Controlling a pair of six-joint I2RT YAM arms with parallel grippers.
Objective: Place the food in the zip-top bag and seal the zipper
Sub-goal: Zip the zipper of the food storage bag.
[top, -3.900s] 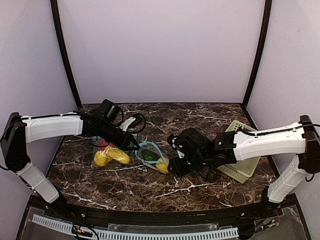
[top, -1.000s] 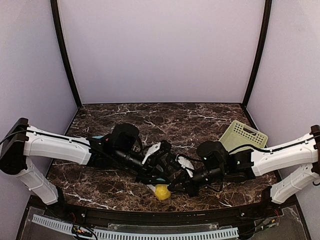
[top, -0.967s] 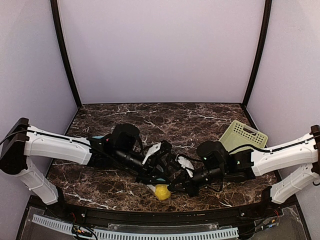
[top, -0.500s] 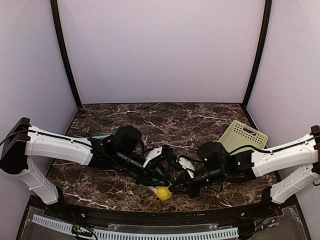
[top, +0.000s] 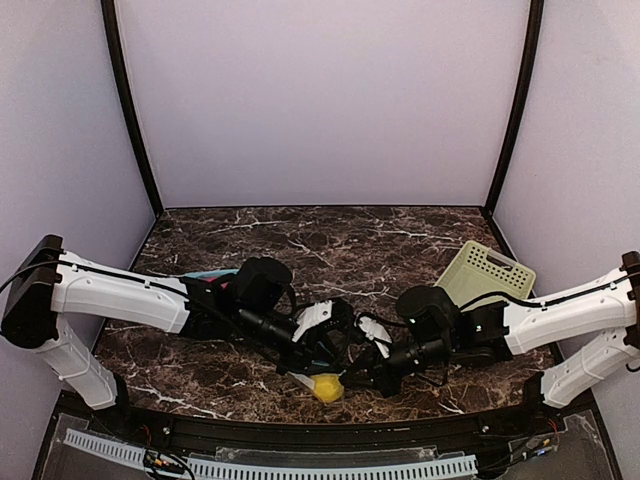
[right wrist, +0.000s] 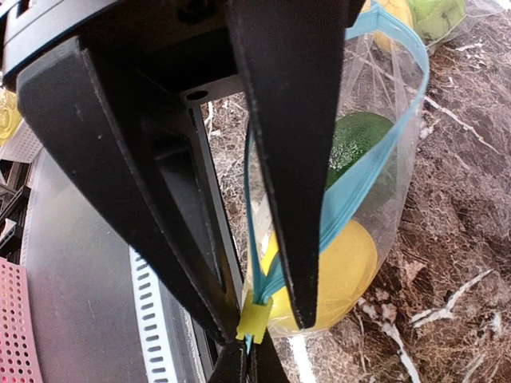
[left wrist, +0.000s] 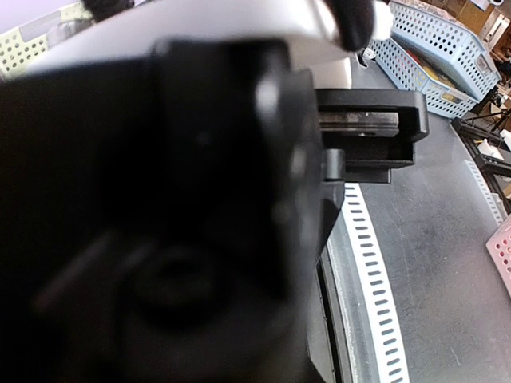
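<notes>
- Your right gripper (right wrist: 249,345) pinches tight on the blue zipper (right wrist: 363,175) of the zip-top bag (right wrist: 382,88), beside the yellow slider (right wrist: 254,319).
- Inside sit a yellow piece (right wrist: 343,267) and a dark green piece (right wrist: 355,144).
- The bag lies at the near edge, centre.
- Your left gripper (top: 325,352) sits just over it. Its wrist view is blocked, so its opening cannot be told.

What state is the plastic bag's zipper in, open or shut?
Open: the blue zipper's two strips bow apart, with the yellow slider at one end.

text: none legible; labels, brands, numbers: none (all three views)
</notes>
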